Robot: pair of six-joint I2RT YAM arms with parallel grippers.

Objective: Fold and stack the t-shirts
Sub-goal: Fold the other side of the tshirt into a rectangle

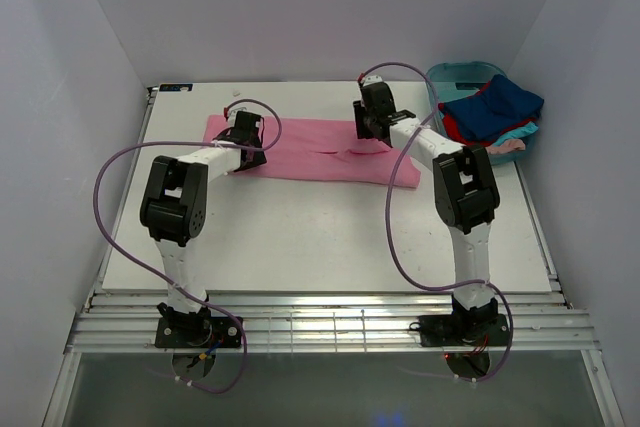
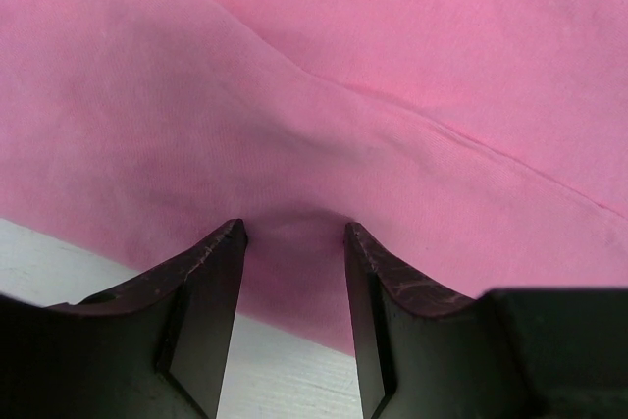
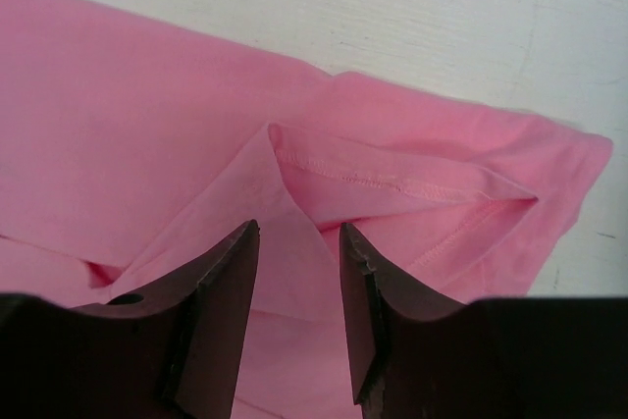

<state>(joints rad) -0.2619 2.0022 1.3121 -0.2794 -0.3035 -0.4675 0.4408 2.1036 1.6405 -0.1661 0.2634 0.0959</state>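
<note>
A pink t-shirt (image 1: 310,152) lies flat as a long strip across the far half of the table; it fills the left wrist view (image 2: 324,85) and the right wrist view (image 3: 147,144). My left gripper (image 1: 248,139) is low over the strip's left part, near its front edge. Its jaws (image 2: 294,233) are open, with cloth and bare table between them. My right gripper (image 1: 372,127) is over the strip's right part. Its jaws (image 3: 299,233) are open astride a folded hem corner (image 3: 294,159). Dark blue (image 1: 497,102), red (image 1: 455,129), turquoise (image 1: 517,134) and pale pink (image 1: 506,146) shirts are heaped at the far right.
The heap of shirts sits in a teal plastic tub (image 1: 450,74) at the table's far right corner. The white table (image 1: 320,237) stretches towards the arm bases. Grey walls close in the back and both sides. Purple cables loop beside each arm.
</note>
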